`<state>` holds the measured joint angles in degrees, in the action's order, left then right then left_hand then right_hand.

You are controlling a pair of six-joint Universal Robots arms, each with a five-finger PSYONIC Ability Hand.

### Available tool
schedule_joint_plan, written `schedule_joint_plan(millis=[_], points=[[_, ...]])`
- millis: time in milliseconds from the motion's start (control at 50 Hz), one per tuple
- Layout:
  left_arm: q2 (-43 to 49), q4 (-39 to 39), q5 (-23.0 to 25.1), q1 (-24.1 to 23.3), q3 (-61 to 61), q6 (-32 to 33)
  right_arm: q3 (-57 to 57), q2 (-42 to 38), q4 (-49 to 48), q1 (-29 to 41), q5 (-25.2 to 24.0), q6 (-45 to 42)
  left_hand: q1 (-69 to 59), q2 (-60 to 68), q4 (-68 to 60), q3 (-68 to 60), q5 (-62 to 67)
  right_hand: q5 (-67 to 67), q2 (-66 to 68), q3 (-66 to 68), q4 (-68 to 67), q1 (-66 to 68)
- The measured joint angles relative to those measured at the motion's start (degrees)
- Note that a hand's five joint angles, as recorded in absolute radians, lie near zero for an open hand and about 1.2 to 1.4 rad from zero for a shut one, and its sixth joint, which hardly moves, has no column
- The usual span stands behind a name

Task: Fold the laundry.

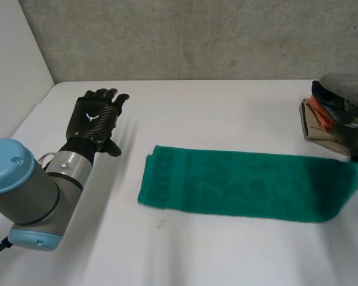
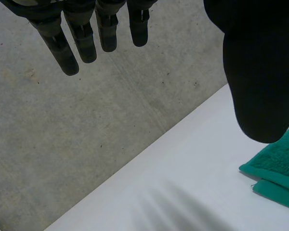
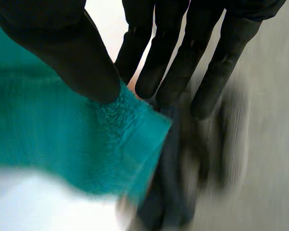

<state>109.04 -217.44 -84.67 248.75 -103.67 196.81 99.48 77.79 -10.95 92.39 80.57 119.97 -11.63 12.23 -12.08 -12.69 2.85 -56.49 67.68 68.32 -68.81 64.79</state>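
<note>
Head view: the green towel [image 1: 238, 185] lies flat on the white table [image 1: 215, 113] except for its lifted 3 o'clock end, folded into a long strip that runs from 9 o'clock to 3 o'clock across the table's middle. The left hand [image 1: 95, 116] hovers at about 10 o'clock from the towel, well apart from it. Its back faces up, its fingers are straight and a little spread, and it holds nothing. In the left wrist view those fingers [image 2: 82, 41] stand clear of the thumb, and the towel's 9 o'clock end lies on the table beside the thumb.

In the right wrist view the right hand [image 3: 62, 43] is at the towel's 3 o'clock end. Its thumb presses on top of the corner and its fingers [image 3: 173, 72] sit close together on the other side, pinching the cloth between them.

A pile of folded clothes [image 1: 316, 122] sits at 2 o'clock from the towel, near that end. A concrete wall [image 1: 197, 36] runs along the table's 12 o'clock edge.
</note>
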Motion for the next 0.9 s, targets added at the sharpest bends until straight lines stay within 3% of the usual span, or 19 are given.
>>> schedule_joint_plan(millis=[140, 220, 300, 340, 360, 440, 500, 620, 740, 820, 860, 900], points=[[-0.07, 0.01, -0.11, 0.17, -0.03, 0.02, -3.19, -3.96, -9.96, 21.94, -6.52, 0.24, 0.00, 0.00, 0.00, 0.00, 0.00, -0.17, 0.03, 0.10, 0.00, 0.00], [-0.12, 0.02, -0.15, 0.18, -0.15, 0.05, -6.79, -13.03, -15.70, 33.86, -12.35, -0.13, 0.00, 0.00, 0.00, 0.00, 0.00, -0.24, 0.03, 0.10, -0.01, 0.00], [-0.11, -0.10, -0.13, 0.17, -0.41, 0.06, -10.78, -21.33, -17.43, 40.41, -15.07, -0.40, 0.00, 0.00, 0.00, 0.00, 0.00, -0.18, 0.03, 0.10, -0.01, 0.00], [-0.10, -0.16, -0.13, 0.16, -0.52, 0.06, -12.54, -24.66, -17.43, 42.29, -15.30, -0.39, 0.00, 0.00, 0.00, 0.00, 0.00, 7.43, -9.23, -9.43, 9.70, -7.26], [-0.10, -0.20, -0.13, 0.16, -0.57, 0.07, -13.45, -26.31, -17.28, 43.05, -15.13, -0.32, 0.00, 0.00, 0.00, 0.00, 0.00, 17.66, -18.92, -18.91, 19.18, -16.22], [-0.10, -0.26, -0.13, 0.16, -0.67, 0.06, -15.02, -28.51, -16.26, 43.86, -11.19, 1.21, 0.00, 0.00, 0.00, 0.00, 0.00, 46.53, -48.02, -47.01, 47.44, -45.03], [-0.12, -0.27, -0.13, 0.15, -0.67, 0.06, -14.61, -27.09, -15.56, 43.59, -5.76, 4.85, 0.00, 0.00, 0.00, 0.00, 0.01, 53.96, -55.12, -55.83, 56.10, -51.56], [-0.15, -0.28, -0.14, 0.07, -0.72, 0.04, -10.65, -19.20, -13.49, 41.60, 2.54, 17.81, 0.00, 0.00, 0.00, 0.00, 0.00, 53.97, -55.14, -55.93, 56.32, -51.56], [-0.15, -0.27, -0.12, -0.27, -0.93, 0.06, -4.68, -12.10, -7.07, 35.39, 4.55, 29.57, 0.00, 0.00, 0.00, 0.00, 0.00, 53.96, -55.14, -55.93, 56.32, -51.56], [-0.15, -0.27, -0.05, -0.52, -1.25, 0.07, 0.19, -10.26, -2.62, 29.55, 4.82, 32.92, 0.00, 0.00, 0.01, 0.00, 0.00, 53.19, -54.70, -55.40, 55.74, -51.27], [-0.15, -0.26, -0.02, -0.66, -1.40, 0.07, 2.73, -10.04, -1.33, 26.16, 4.98, 33.09, 0.00, 0.00, 0.00, 0.00, 0.00, 44.89, -46.53, -47.13, 47.60, -43.10], [-0.15, -0.27, -0.02, -0.86, -1.52, 0.07, 4.90, -10.05, -0.70, 22.96, 5.24, 32.43, 0.00, 0.00, 0.00, 0.00, 0.00, 28.04, -27.78, -30.01, 30.67, -24.94]])
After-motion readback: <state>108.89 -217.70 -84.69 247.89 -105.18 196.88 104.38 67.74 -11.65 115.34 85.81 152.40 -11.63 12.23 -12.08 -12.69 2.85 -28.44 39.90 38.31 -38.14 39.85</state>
